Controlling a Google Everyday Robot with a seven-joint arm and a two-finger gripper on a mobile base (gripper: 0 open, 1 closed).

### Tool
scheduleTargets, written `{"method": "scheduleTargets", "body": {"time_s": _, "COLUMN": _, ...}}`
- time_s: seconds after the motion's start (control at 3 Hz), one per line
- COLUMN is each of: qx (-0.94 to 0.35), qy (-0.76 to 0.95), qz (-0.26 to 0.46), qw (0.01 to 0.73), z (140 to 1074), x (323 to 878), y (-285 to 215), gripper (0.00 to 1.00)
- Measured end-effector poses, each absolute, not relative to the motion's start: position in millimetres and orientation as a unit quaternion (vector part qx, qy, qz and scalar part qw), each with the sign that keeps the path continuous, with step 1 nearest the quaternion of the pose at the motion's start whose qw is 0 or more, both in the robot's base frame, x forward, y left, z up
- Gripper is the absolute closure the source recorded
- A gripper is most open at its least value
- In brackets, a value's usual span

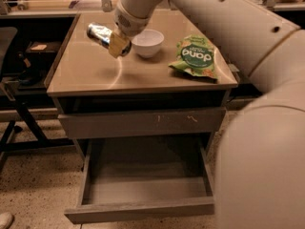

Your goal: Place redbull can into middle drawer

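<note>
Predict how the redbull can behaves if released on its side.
The redbull can likely rolls: smooth cylinder, held sideways by the pincer over the tabletop, left of the bowl. Probably slippery: shiny metal skin.

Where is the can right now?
In the camera view, the can is clamped in the claw over the rear left of the tabletop, just left of the bowl.

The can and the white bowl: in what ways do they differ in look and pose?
The can is slim, silver and blue; the bowl is wider, white and open at the top. The can is tilted on its side, held by the gripper over the table; the bowl stands upright on the table. Both are near the table's back, close together.
</note>
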State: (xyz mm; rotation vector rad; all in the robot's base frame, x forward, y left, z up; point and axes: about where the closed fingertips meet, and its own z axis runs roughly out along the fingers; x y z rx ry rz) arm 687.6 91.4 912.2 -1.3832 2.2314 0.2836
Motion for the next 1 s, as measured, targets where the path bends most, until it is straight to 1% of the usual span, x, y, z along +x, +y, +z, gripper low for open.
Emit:
{"method": "scheduleTargets", "body": {"time_s": 0.33, "qx": -0.512, "qy": 0.826, "qz": 0.101, "qw": 0.214, "z": 880, "x": 670, "y": 81, "gripper": 1.0}}
{"method": "scheduleTargets", "body": {"time_s": 0.67, "qx": -0.514, "qy": 0.824, "qz": 0.103, "qw": 0.216, "z": 890, "x": 661, "y": 85, "gripper": 1.0}}
{"method": "scheduleTargets", "body": {"time_s": 1.0, "qx": -0.497, "qy": 0.833, "qz": 0.099, "qw": 0.221, "z": 907, "x": 628, "y": 87, "gripper": 1.0}}
